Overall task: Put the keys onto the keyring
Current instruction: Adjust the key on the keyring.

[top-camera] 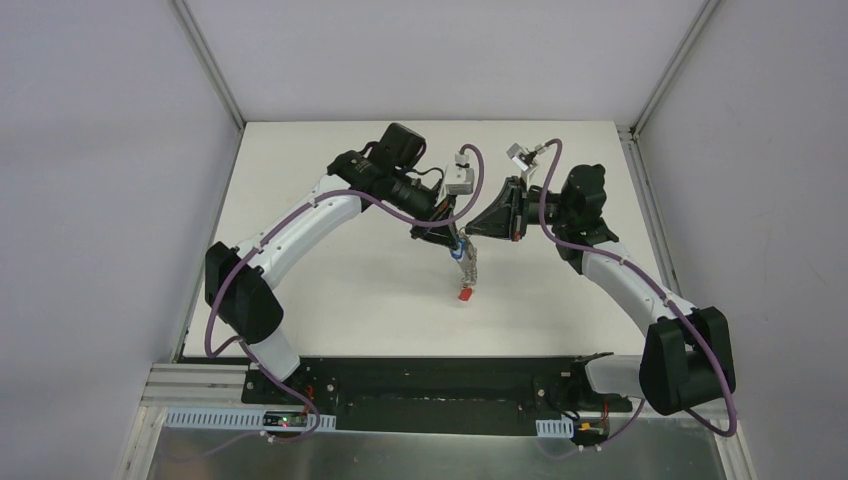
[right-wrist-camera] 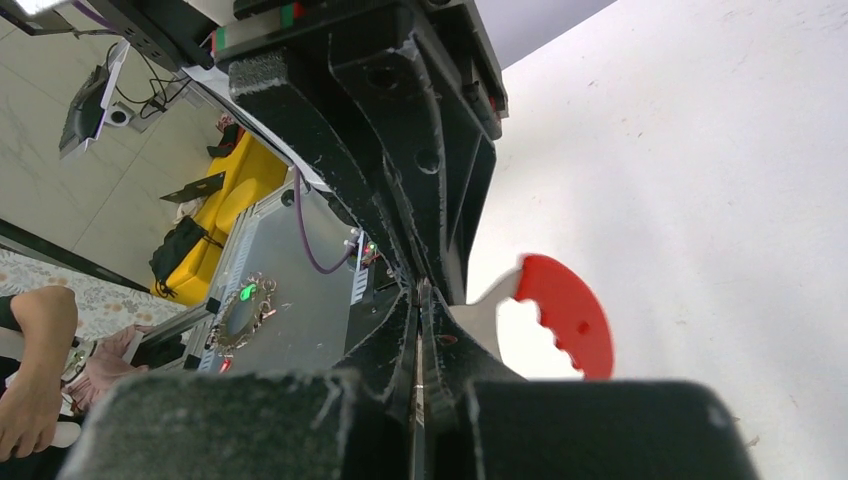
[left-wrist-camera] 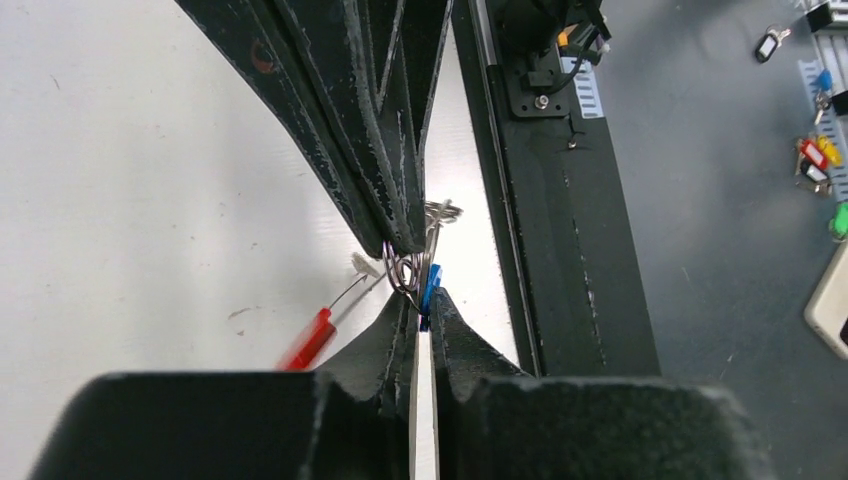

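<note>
Above the middle of the white table, the two arms meet tip to tip. The right gripper has its fingers pressed together on the keyring, a palm-sized oval loop, half bright red and half grey with small metal clips. It grips the loop at the thin wire rings of the grey part, and the loop hangs down toward the near edge. Its red half is lowest; whether that end touches the table, the views do not tell.

Facing it, the left gripper pinches a small silver key with a blue oval plastic tag. Its fingers are nearly together, with only a narrow slit between them and the tag caught at their tips. The blue-tagged key sits right against the wire rings, just under the right gripper's closed tips. Whether it is threaded on is too small to tell.

Along the table's near edge lies the black base plate. On the grey surface in front of it, well apart from the loop, lie more keys with red and yellow tags.
</note>
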You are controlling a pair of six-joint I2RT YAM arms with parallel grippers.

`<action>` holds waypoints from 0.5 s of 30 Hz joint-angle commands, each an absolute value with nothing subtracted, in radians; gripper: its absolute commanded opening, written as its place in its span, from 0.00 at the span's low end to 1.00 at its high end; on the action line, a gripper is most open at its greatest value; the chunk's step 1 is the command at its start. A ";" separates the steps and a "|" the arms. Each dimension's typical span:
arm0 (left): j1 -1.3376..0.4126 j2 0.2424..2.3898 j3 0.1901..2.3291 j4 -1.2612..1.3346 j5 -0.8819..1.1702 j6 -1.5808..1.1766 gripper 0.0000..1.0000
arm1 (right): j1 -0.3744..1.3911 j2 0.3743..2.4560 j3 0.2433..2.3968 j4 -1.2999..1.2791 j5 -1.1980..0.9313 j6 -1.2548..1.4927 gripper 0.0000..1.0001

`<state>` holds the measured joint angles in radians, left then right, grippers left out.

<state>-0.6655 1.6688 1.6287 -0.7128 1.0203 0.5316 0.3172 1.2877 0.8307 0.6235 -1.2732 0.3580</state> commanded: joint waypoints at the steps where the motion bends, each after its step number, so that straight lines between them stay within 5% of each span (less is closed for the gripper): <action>1: -0.664 1.681 1.624 -0.697 1.077 0.521 0.00 | 0.308 1.276 0.873 0.687 -1.279 0.366 0.00; 15: -0.697 1.704 1.644 -0.652 0.947 0.363 0.00 | 0.304 1.275 0.855 0.686 -1.216 0.367 0.00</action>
<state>-0.6731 1.6962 1.6276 -0.6697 0.9997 0.3946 0.3031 1.2877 0.8307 0.6228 -1.2400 0.3580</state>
